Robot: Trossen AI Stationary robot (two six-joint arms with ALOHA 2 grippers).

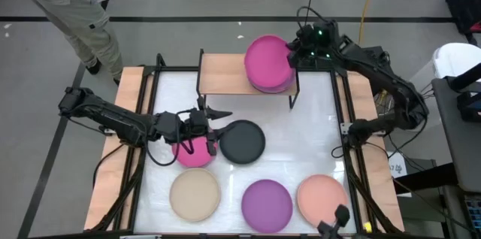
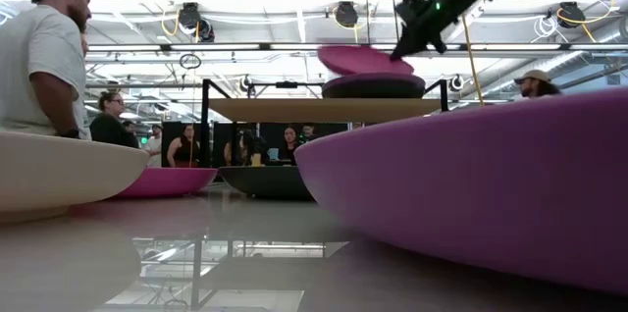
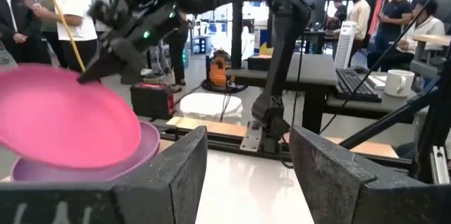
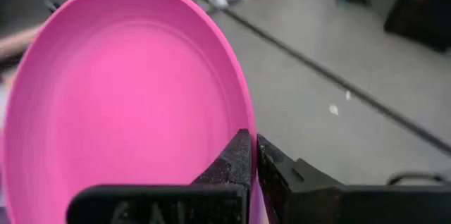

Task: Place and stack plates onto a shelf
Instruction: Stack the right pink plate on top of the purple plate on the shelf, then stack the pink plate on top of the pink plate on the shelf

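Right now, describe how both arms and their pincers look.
Both arms are dark, jointed and slim, with black cables along them. The right pincer has two matte black textured fingers; green lights glow at its wrist. The left pincer has broad black textured fingers.

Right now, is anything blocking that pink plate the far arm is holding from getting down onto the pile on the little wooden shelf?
Nothing visible does. The right gripper is shut on the rim of the magenta plate, tilted just above the stack on the shelf. The left gripper, open, is high over the table, well clear.
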